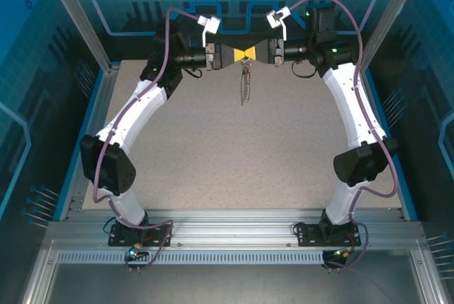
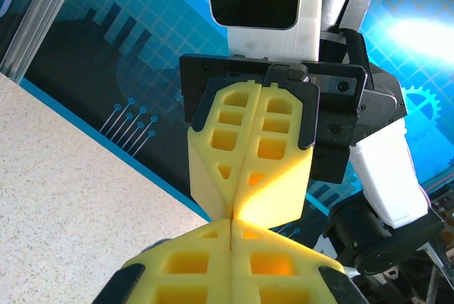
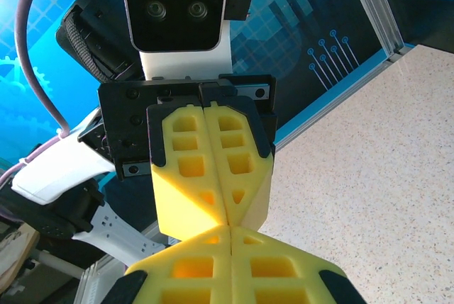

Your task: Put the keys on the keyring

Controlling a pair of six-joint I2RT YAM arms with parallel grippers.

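Observation:
Above the far middle of the table my left gripper [image 1: 240, 54] and my right gripper [image 1: 252, 54] meet tip to tip, both shut. The keyring [image 1: 245, 84], a thin dark loop, hangs straight down from where the yellow tips touch, clear of the table. Which jaws pinch it is hidden at the meeting point. In the left wrist view my left gripper [image 2: 232, 224] is shut, with the right one's yellow fingers [image 2: 248, 169] pressed against it from above. From the right wrist my right gripper [image 3: 231, 230] is shut against the left one's fingers [image 3: 213, 183]. The keys are hidden in both wrist views.
The speckled table [image 1: 234, 155] lies below the hanging loop. Blue panels and aluminium posts [image 1: 78, 20] wall in the back and sides. Both arm bases sit on the metal rail [image 1: 227, 233] at the near edge.

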